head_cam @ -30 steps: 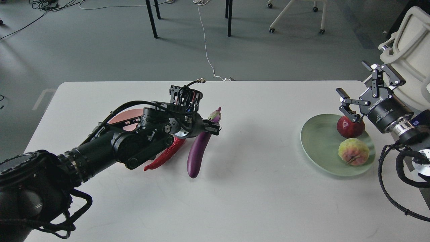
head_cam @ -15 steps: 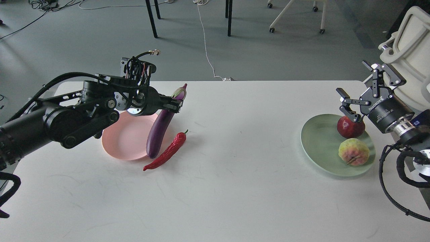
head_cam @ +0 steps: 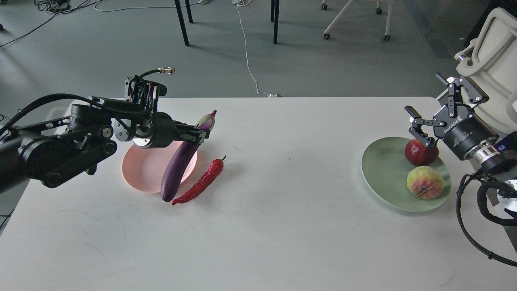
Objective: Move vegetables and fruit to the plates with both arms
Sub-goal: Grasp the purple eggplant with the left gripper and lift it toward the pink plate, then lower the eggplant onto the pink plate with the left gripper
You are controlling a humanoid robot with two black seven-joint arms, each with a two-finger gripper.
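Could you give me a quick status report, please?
Left gripper shut on eggplant above pink plate. Right gripper open over pomegranate. Chilli on table.

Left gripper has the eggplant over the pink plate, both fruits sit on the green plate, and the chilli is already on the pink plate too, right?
Not quite. In the head view the chilli lies on the table beside the pink plate, not on it. The rest holds.

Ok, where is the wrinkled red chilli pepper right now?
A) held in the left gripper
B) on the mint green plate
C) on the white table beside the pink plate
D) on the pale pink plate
C: the wrinkled red chilli pepper lies on the white table, just right of the pale pink plate.
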